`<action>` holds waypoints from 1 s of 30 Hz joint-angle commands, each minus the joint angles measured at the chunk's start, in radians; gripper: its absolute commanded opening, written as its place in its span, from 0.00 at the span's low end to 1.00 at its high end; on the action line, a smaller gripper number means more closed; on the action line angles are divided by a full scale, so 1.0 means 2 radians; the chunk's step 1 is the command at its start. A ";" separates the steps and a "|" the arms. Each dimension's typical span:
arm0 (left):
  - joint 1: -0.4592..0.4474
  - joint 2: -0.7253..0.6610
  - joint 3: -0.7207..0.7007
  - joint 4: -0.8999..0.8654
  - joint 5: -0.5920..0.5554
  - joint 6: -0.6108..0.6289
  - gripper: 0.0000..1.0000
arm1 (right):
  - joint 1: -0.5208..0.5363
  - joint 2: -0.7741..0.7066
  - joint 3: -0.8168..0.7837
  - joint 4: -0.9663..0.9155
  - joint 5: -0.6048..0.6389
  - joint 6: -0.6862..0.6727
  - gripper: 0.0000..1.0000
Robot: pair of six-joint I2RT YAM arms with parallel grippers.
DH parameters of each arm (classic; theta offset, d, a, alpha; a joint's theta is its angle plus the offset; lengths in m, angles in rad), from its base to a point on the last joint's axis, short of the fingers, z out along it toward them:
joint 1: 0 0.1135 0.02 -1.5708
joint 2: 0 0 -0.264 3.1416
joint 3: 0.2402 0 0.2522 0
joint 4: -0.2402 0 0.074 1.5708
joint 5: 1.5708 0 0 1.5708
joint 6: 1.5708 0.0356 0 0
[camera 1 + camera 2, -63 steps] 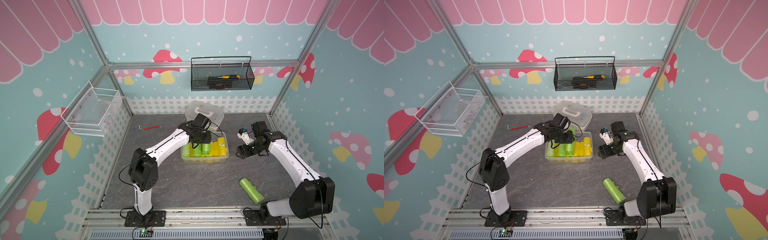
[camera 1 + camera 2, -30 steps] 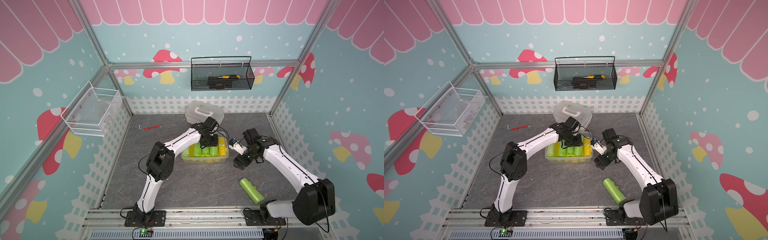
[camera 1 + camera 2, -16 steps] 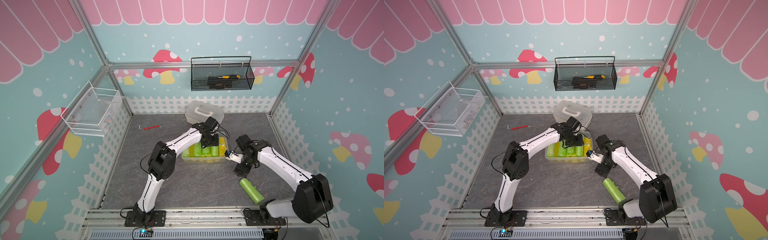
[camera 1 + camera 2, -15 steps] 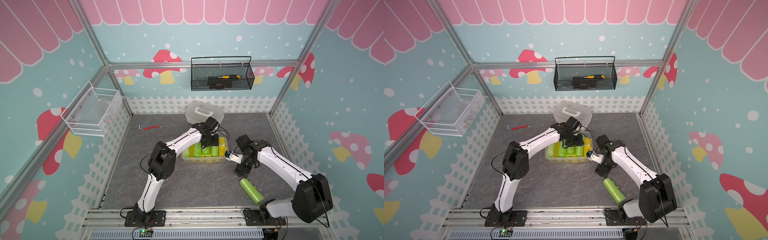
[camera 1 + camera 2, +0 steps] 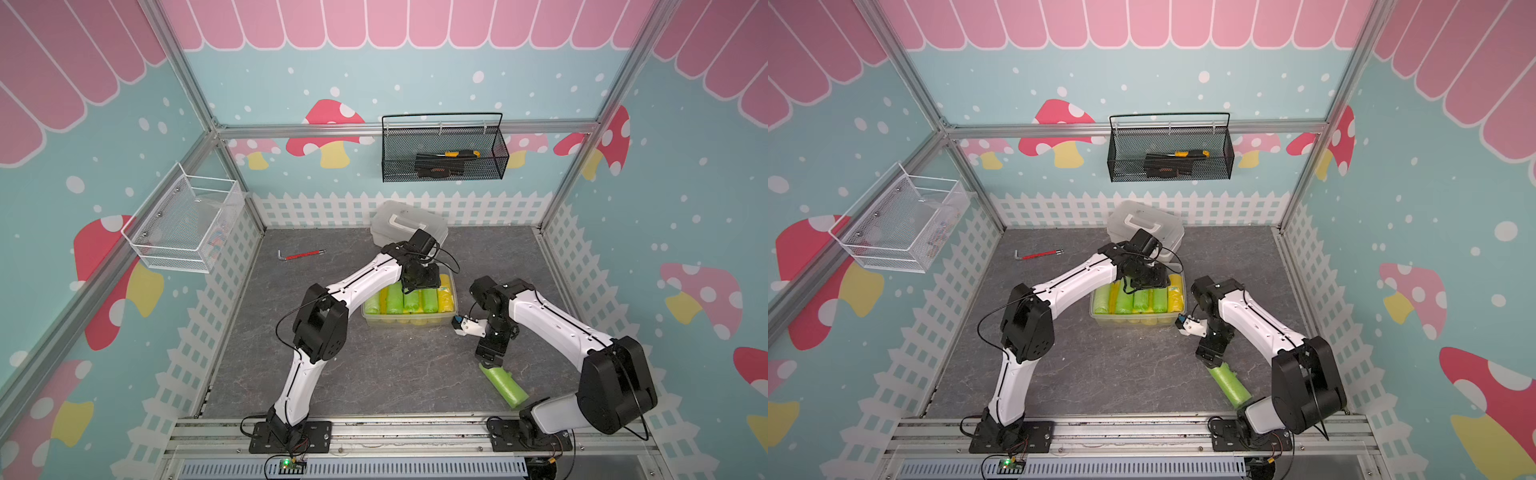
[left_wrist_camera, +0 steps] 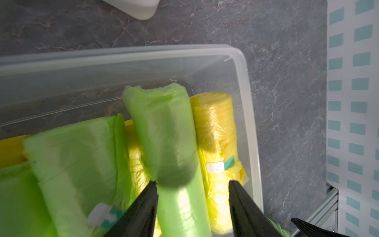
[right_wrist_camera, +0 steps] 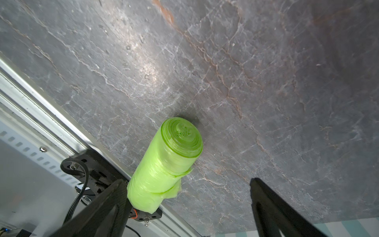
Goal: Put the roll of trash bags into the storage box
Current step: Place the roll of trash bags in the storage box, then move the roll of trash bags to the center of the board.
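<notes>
The storage box (image 5: 409, 322) (image 5: 1138, 321) is a clear tub on the grey floor, holding several green and yellow rolls. My left gripper (image 5: 419, 282) (image 5: 1148, 282) hovers over its far side. In the left wrist view my left gripper (image 6: 192, 182) stands open astride a green roll (image 6: 164, 131) that lies in the box (image 6: 248, 102). A loose green roll of trash bags (image 5: 503, 386) (image 5: 1230, 384) (image 7: 166, 164) lies on the floor near the front right. My right gripper (image 5: 490, 359) (image 5: 1210, 357) (image 7: 187, 181) hangs wide open over its far end, holding nothing.
A white case with a handle (image 5: 409, 224) stands just behind the box. A red hex key (image 5: 301, 254) lies at the back left. A black wire basket (image 5: 442, 153) hangs on the back wall, a white mesh basket (image 5: 183, 224) on the left wall. The metal rail (image 5: 374, 428) borders the front.
My left gripper has opened and let go of a green roll in the box. The right arm has swung from beside the box forward to the loose roll.
</notes>
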 commanded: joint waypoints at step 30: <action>0.045 -0.184 -0.104 0.071 -0.009 -0.013 0.59 | 0.022 0.066 -0.063 0.028 0.002 -0.018 0.84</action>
